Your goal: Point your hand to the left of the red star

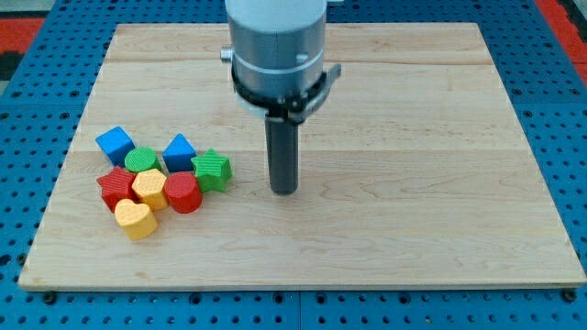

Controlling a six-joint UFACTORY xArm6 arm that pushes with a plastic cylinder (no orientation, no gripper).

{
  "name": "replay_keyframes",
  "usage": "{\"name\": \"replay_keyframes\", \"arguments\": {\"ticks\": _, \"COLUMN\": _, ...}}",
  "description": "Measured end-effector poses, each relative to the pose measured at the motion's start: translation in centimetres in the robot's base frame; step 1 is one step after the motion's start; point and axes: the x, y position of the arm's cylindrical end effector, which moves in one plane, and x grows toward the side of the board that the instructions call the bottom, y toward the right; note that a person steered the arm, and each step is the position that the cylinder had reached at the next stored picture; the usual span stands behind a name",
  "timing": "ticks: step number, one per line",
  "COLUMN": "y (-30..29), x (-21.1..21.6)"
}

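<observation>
A: Where is the red star [116, 186] found?

B: It is seen at the view's left edge of a tight cluster on the wooden board [413, 137], low on the view's left side. It is pressed against the yellow hexagonal block [149, 188] on its right, with the yellow heart [136, 219] just below and the green cylinder [141, 160] just above.

A: What else is packed into that cluster?

B: A blue cube [115, 143] is set at the top left, a second blue block [179, 150] at the top middle, a red cylinder [183, 192] beside the yellow hexagonal block, and a green star [212, 170] at the cluster's right end.

A: And my tip [284, 190]?

B: It is placed on bare wood to the view's right of the green star, apart from it and well apart from the red star, on the opposite side of the cluster.

A: Can the jaws be described?

B: No jaws are carried; only the straight dark rod is shown, with nothing grasped.
</observation>
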Motion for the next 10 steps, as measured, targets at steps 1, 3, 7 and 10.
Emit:
{"name": "replay_keyframes", "arguments": {"ticks": 1, "y": -6.5, "x": 4.1}}
{"name": "replay_keyframes", "arguments": {"ticks": 3, "y": -13.5, "x": 9.6}}
{"name": "replay_keyframes", "arguments": {"ticks": 7, "y": -28.5, "x": 1.3}}
{"name": "replay_keyframes", "arguments": {"ticks": 10, "y": -28.6, "x": 0.8}}
